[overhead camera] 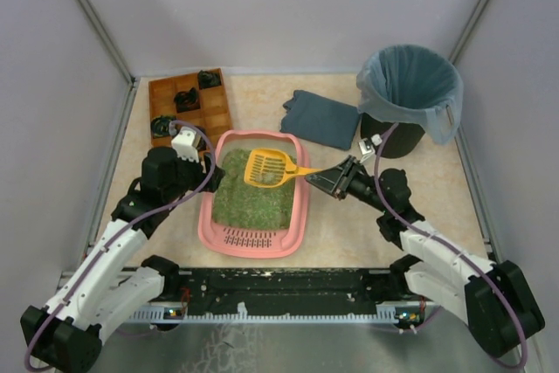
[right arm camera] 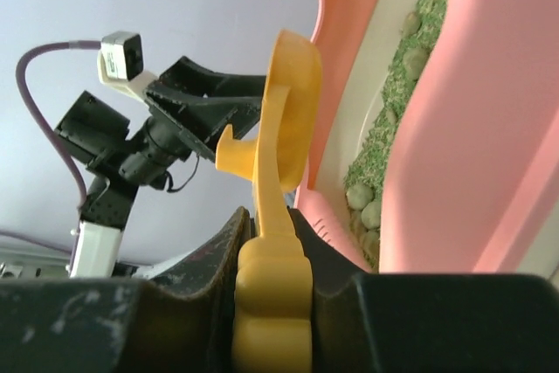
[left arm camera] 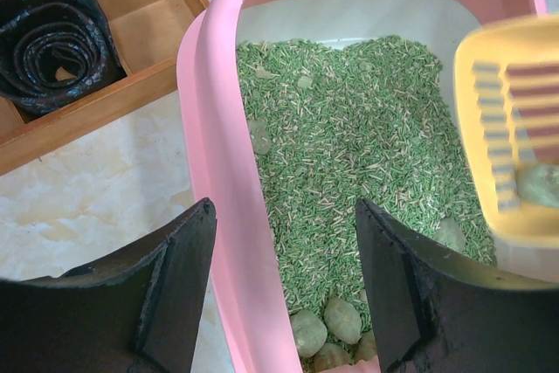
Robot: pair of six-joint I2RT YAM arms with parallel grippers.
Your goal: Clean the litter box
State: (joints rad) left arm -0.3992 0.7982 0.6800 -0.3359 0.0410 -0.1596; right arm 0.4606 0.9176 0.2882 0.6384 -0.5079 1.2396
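Litter box (overhead camera: 300, 203): pink, mid-table between the arms, with its grille end toward the bases.
Litter (overhead camera: 249, 198): green granules, with pale clumps (left arm camera: 332, 325) at the near end.
Left gripper (left arm camera: 284, 216): jaws wide, held in the air above the box's left rim.
Right gripper (right arm camera: 271, 224): clamped on the scoop's handle.
Scoop (overhead camera: 269, 168): yellow; its slotted head is over the far half of the litter.
Surroundings: wooden tray (overhead camera: 218, 115) far left, dark cloth (overhead camera: 321, 118) behind the box, bagged bin (overhead camera: 393, 141) far right.
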